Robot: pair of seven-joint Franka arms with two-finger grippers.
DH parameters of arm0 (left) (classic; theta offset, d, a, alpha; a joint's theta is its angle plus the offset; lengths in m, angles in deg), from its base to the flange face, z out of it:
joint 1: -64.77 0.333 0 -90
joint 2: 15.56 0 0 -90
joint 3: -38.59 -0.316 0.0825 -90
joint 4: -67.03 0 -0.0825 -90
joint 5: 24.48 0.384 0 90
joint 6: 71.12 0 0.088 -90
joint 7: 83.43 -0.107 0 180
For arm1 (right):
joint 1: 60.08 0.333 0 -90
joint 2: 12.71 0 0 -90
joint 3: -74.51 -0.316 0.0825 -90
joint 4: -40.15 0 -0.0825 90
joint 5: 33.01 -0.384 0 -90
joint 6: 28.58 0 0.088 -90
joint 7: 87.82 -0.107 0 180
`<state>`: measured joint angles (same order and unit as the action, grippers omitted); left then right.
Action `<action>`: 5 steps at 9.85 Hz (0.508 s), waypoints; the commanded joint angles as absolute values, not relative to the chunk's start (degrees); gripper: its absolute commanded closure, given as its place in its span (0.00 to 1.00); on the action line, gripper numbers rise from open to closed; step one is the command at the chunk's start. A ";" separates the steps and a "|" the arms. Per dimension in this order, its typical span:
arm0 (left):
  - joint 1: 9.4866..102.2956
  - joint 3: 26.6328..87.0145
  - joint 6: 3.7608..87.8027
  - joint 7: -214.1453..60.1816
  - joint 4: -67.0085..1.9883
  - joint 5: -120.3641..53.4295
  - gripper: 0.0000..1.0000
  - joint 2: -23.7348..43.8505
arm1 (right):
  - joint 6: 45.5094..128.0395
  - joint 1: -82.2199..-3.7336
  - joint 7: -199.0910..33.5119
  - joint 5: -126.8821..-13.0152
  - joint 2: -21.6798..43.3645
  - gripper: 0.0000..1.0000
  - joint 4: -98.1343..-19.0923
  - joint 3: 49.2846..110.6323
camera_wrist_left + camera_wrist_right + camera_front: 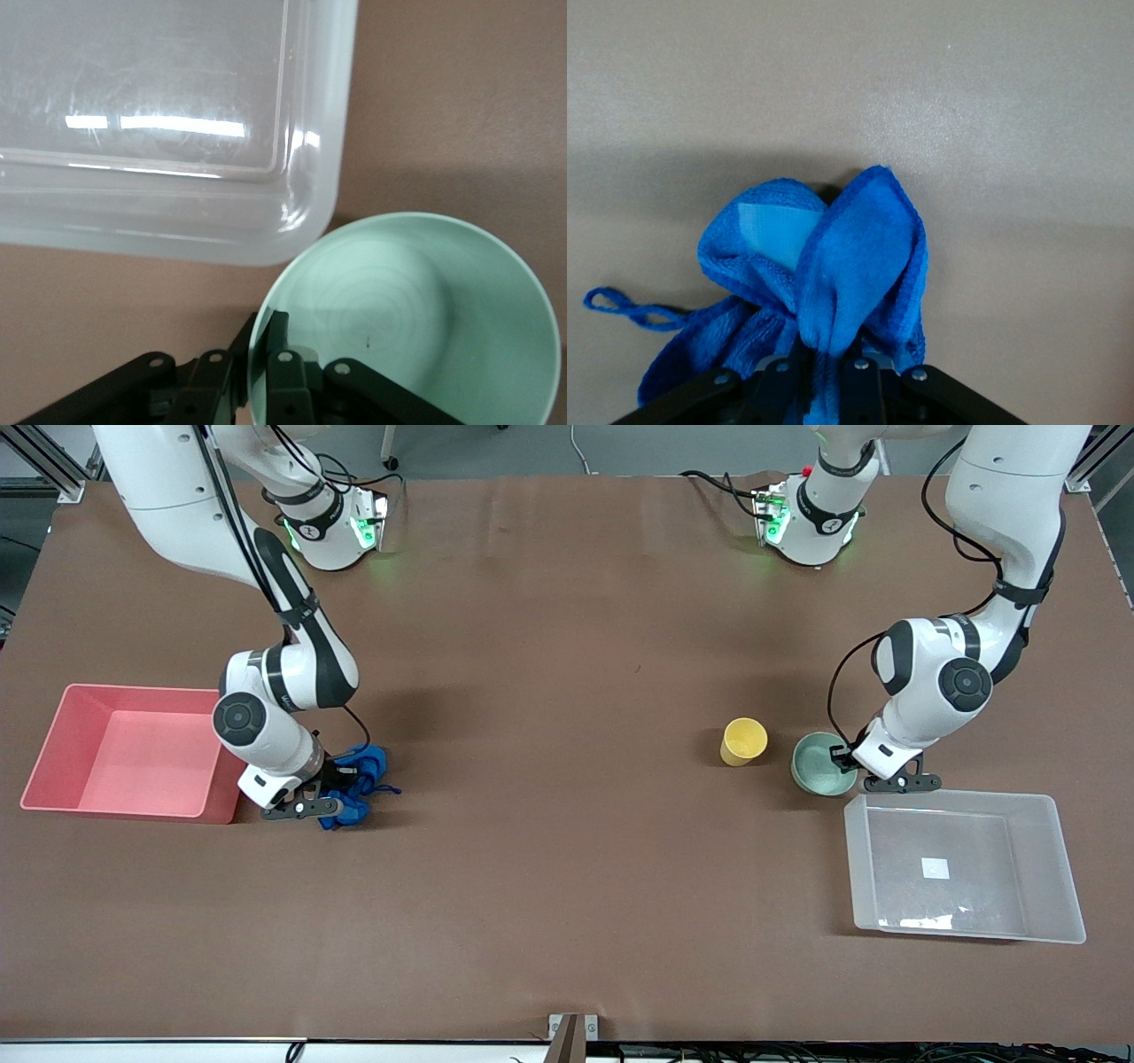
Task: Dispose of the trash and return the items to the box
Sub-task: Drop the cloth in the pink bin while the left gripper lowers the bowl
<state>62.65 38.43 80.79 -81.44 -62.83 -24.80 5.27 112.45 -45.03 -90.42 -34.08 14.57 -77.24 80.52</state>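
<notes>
The bright blue cloth rag [361,778] lies bunched on the table beside the pink bin. My right gripper [330,781] is shut on the rag [842,283], with a fold pinched between the fingers and its string trailing out. The mint-green bowl [819,763] sits by a corner of the clear plastic box [966,868]. My left gripper [843,760] is shut on the bowl's rim [407,319], one finger inside and one outside. The yellow cup [742,741] stands beside the bowl, toward the right arm's end.
The pink opaque bin [133,751] stands at the right arm's end of the table, next to the rag. The clear box's corner [301,212] lies close to the bowl. A metal bracket [571,1032] sits at the table's near edge.
</notes>
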 commanded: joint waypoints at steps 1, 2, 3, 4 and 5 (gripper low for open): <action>62.74 38.50 71.59 -82.47 -61.92 -25.27 1.00 -1.11 | 97.26 -47.93 -91.69 -34.25 7.19 1.00 -70.98 80.13; 62.74 38.41 65.35 -82.55 -58.78 -25.27 1.00 -3.32 | 90.75 -50.12 -91.25 -34.25 3.85 1.00 -67.82 80.22; 62.83 38.15 58.68 -82.73 -53.18 -25.35 1.00 -3.26 | 86.42 -52.84 -90.21 -34.16 1.55 1.00 -65.44 80.40; 63.01 37.80 54.52 -82.82 -46.16 -25.44 1.00 -0.74 | 84.90 -55.74 -83.58 -34.07 0.48 1.00 -64.45 81.18; 63.44 36.92 53.61 -82.90 -40.43 -25.44 1.00 2.68 | 85.06 -57.16 -74.73 -34.16 0.47 1.00 -64.36 84.93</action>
<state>62.86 37.80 55.67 -81.54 -48.45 -24.79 -4.72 84.81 -54.47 -82.88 -33.96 0.46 -63.71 82.45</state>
